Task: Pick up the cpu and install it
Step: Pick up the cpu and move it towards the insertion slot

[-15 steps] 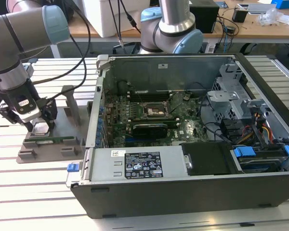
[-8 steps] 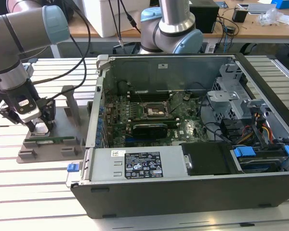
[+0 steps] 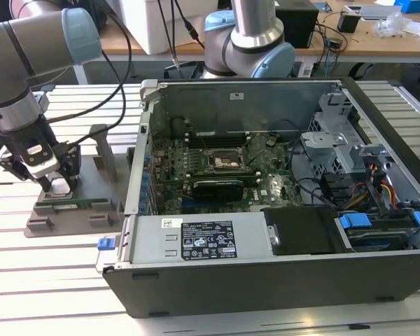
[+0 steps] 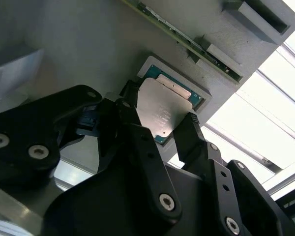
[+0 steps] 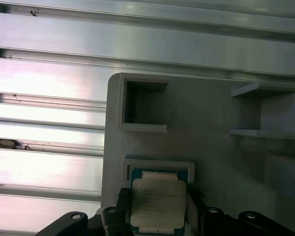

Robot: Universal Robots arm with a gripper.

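Note:
The cpu [image 4: 162, 105] is a small square chip with a shiny silver top and a thin green rim. It sits at a shallow square pocket of the grey holder block [image 3: 70, 213] at the exterior view's left. My gripper [image 3: 58, 183] reaches down onto that block. In both wrist views its black fingers [image 4: 189, 130] sit against two opposite sides of the cpu [image 5: 157, 201], with the gripper [image 5: 158, 205] shut on it. I cannot tell whether the chip is lifted off the pocket floor. The black socket frame [image 3: 224, 162] lies on the motherboard inside the open computer case [image 3: 266, 273].
A long green memory stick [image 3: 73, 204] lies in a slot of the holder block beside the cpu pocket. A second robot arm [image 3: 248, 42] stands behind the case. The block and the case rest on a ribbed aluminium table [image 3: 49, 280]. Cables and drive bays crowd the case's right side.

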